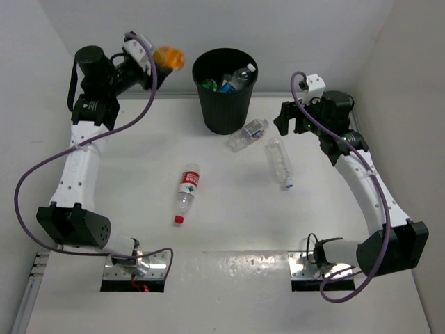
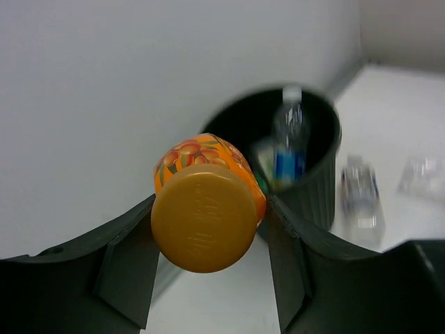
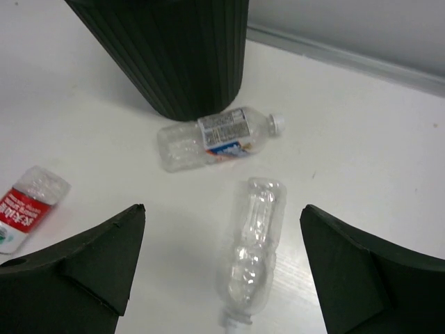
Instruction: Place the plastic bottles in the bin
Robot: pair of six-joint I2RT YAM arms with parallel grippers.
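orange bottle in left gripper | bin: several bottles

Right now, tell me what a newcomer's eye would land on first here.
The orange bottle, clamped in the left gripper, hangs left of the black bin. Three bottles lie on the table: a red-labelled bottle mid-table, a blue-labelled bottle at the bin's foot, a label-less bottle near the open right gripper.
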